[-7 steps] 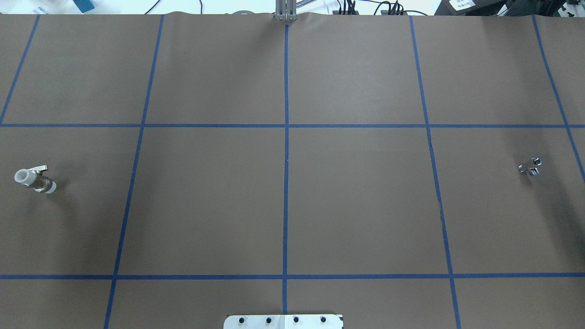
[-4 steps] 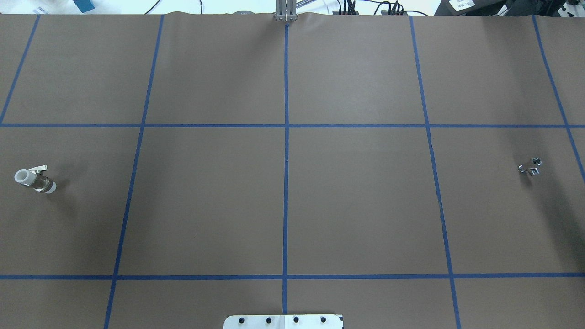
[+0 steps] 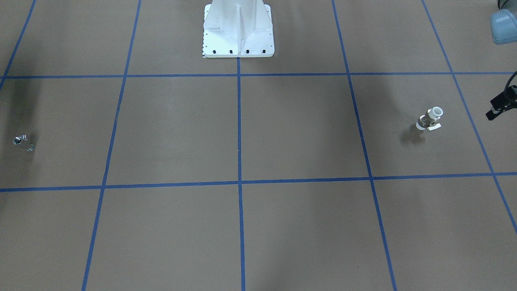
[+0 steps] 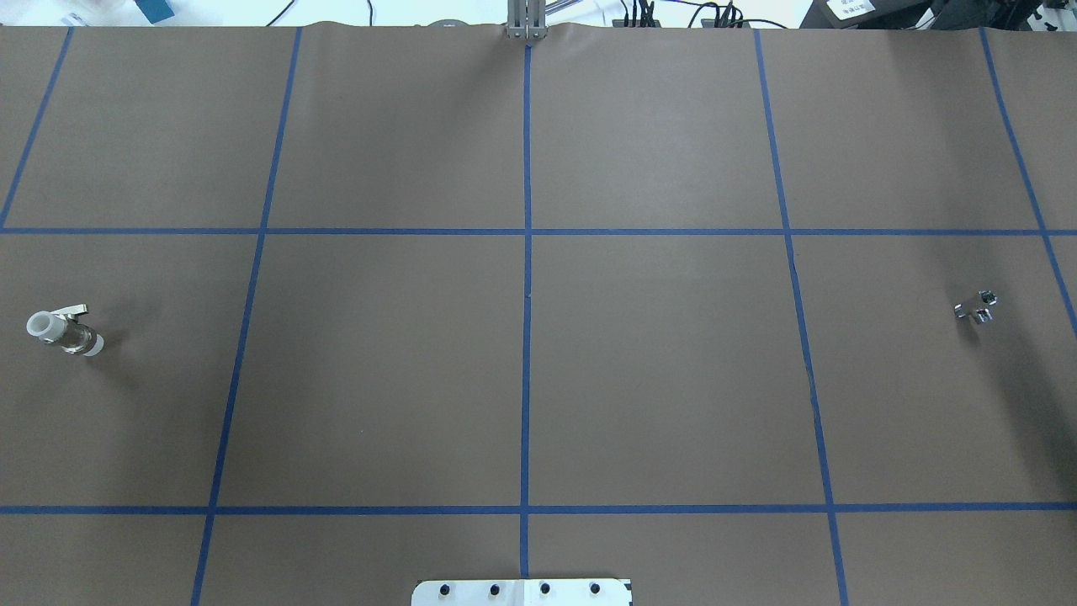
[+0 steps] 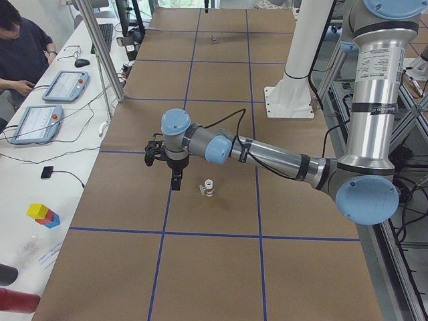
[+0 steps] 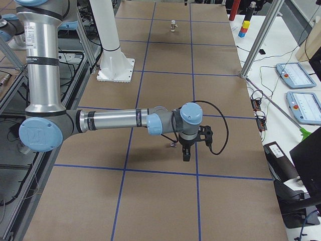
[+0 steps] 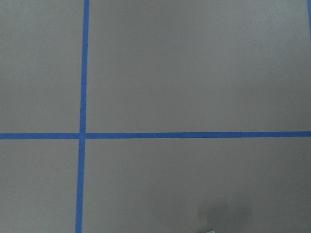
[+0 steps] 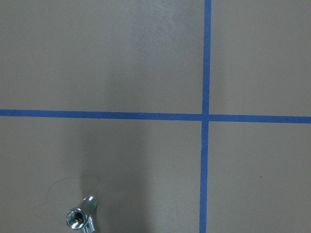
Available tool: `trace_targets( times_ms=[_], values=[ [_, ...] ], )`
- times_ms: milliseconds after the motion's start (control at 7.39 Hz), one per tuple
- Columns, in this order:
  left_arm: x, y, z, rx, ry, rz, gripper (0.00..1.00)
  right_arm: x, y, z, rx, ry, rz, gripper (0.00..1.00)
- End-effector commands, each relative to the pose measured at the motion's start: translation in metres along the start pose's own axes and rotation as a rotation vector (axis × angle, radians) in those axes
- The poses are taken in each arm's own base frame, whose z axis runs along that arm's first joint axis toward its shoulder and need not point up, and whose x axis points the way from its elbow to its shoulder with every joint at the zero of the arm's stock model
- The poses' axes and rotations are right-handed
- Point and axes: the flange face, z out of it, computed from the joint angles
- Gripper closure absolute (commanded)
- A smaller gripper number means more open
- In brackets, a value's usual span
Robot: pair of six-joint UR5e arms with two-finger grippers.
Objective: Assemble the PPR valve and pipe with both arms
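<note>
The PPR valve stands on the brown table at my far left, with white ends, a metal middle and a lever tab; it also shows in the front view and the left view. The chrome pipe lies at my far right, also in the front view and at the bottom of the right wrist view. My left gripper hangs above the table just outward of the valve; only a black part shows at the front view's edge. My right gripper hangs close beside the pipe. I cannot tell whether either is open.
Blue tape lines divide the table into squares. The white base pedestal stands at the robot's side. A seated operator, tablets and an aluminium post are along the far bench.
The shadow at the overhead view's right edge has stayed about the same. The valve and the pipe have not moved.
</note>
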Motion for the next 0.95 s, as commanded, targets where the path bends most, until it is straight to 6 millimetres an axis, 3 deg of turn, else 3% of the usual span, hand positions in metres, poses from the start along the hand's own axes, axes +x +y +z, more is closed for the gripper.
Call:
trace_targets(
  times_ms=[0,541,812],
  values=[
    [0.035,0.012,0.033,-0.051,0.006,-0.142,0.0,0.0,0.0,0.001,-0.003,0.001,0.003,0.0],
    [0.062,0.033,0.08,-0.092,-0.06,-0.225,0.0,0.0,0.0,0.002,-0.006,-0.006,0.008,0.0],
    [0.034,0.06,0.091,-0.092,-0.057,-0.216,0.0,0.001,0.0,0.002,-0.007,-0.004,0.009,0.0]
  ],
)
